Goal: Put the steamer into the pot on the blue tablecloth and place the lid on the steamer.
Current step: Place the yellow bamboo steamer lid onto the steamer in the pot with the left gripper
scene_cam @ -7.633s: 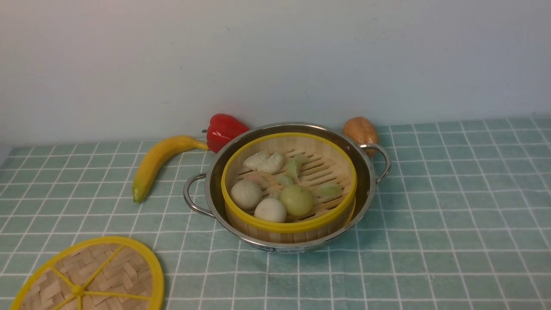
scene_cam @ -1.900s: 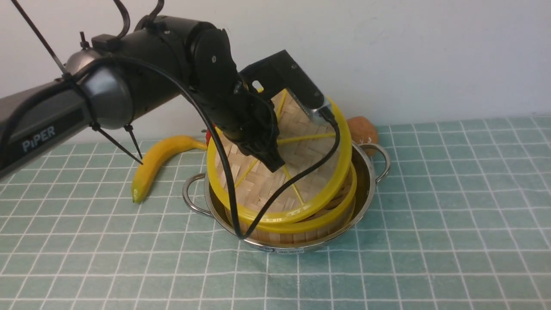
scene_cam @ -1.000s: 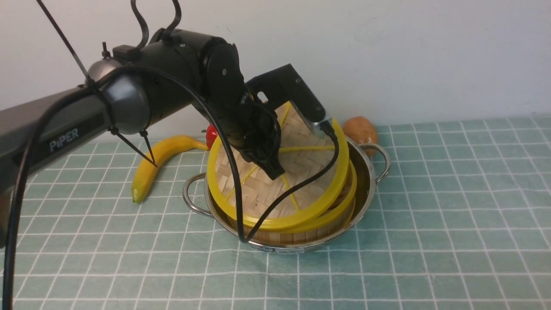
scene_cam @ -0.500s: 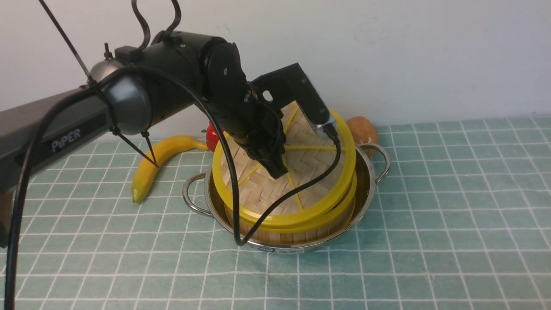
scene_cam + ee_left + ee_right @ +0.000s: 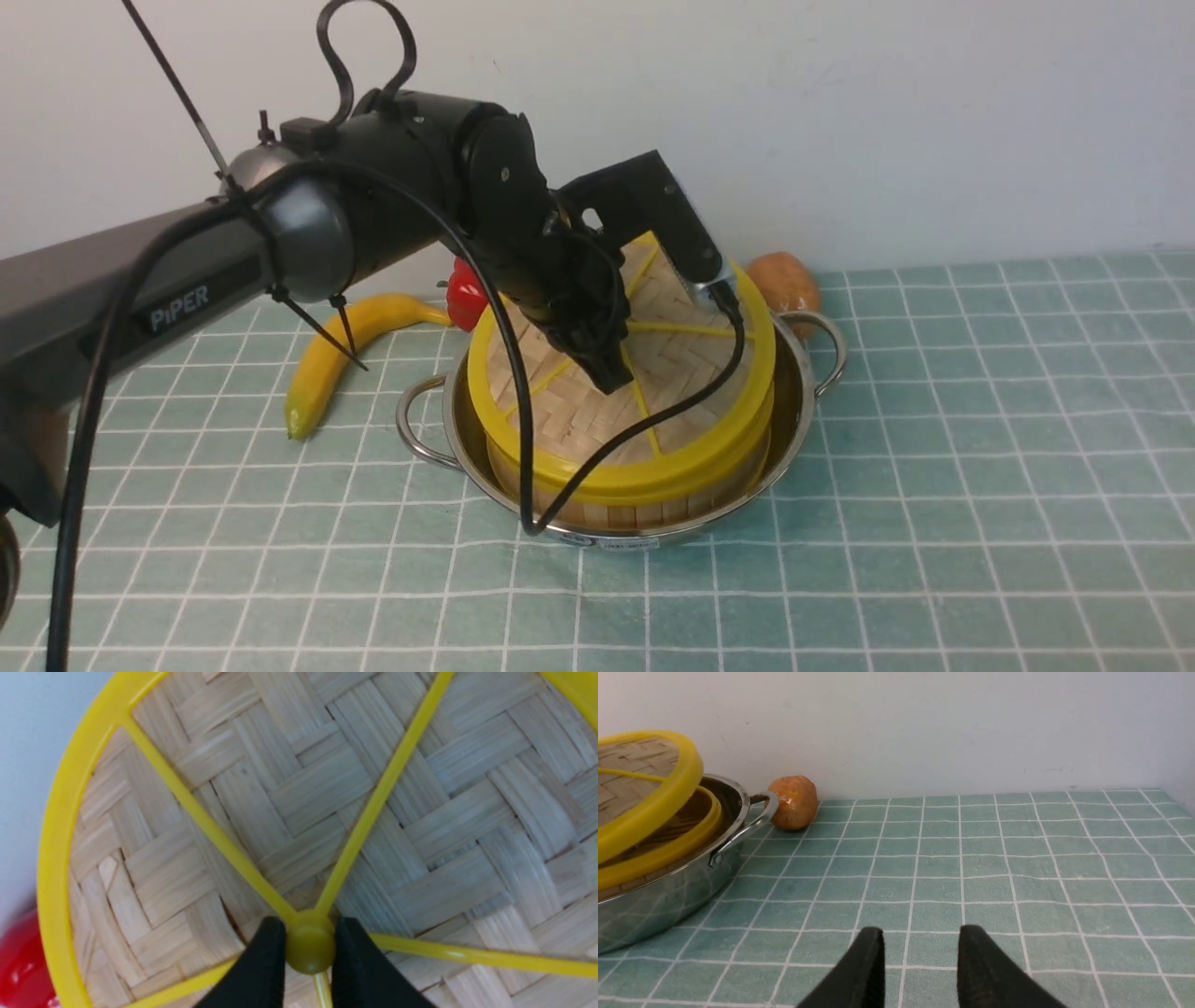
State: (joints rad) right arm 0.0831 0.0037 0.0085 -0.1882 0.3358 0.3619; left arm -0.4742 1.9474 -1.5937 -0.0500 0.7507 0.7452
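Now flatter, lid (image 5: 597,411) nearer steamer (image 5: 644,509).

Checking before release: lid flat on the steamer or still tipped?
Tipped. The lid meets the steamer at its near edge; its far edge is raised, with a gap in the right wrist view. Left gripper pinches the hub.

You have the steel pot (image 5: 801,397) standing on the blue checked tablecloth (image 5: 934,485), its two loop handles out to the sides. Inside it sits the bamboo steamer (image 5: 635,509) with its yellow rim. Your woven lid (image 5: 569,420), yellow-rimmed with yellow spokes, lies over the steamer slightly tilted, its far-right edge raised clear of the steamer's rim, its near edge down on it.
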